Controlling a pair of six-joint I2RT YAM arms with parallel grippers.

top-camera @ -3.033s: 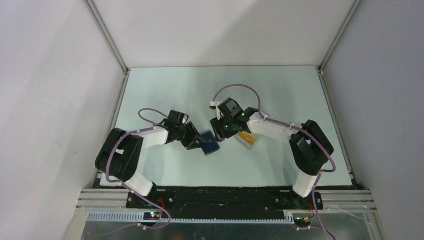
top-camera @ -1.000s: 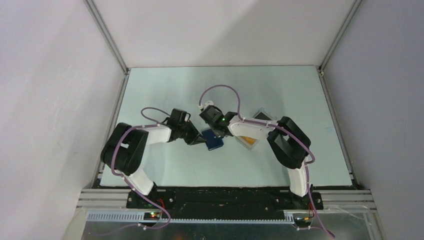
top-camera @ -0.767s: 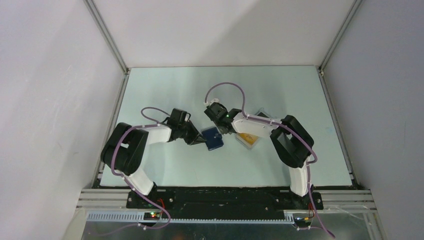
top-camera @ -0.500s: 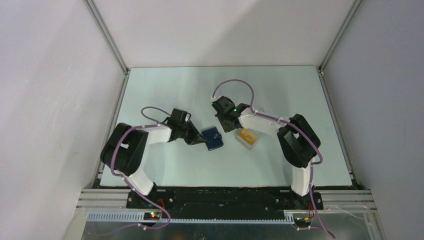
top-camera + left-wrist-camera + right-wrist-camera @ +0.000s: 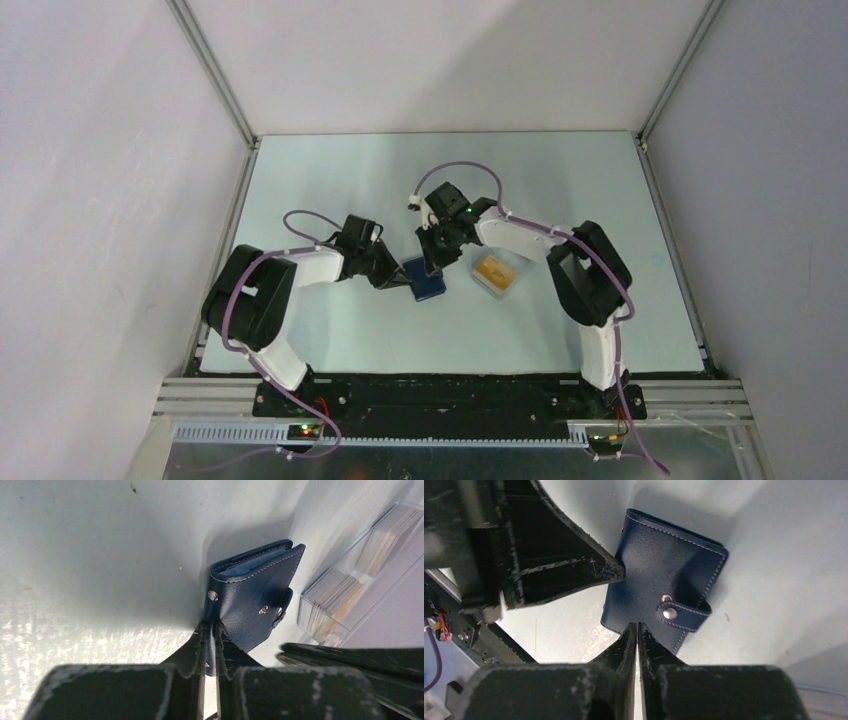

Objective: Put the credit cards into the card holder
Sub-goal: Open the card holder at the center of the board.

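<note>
Left wrist view: left gripper is pinching the holder by its cover edge, likely steadying it beside the cards, while right gripper, jaws narrow, is nosing its edge, grip unclear.

Overhead from behind, wrist views close, sharing card holder

I've got the left gripper pinched on the near edge of the card holder, with the snap studs facing the camera. Just right of the card holder is a clear case with credit cards stacked inside.
</note>
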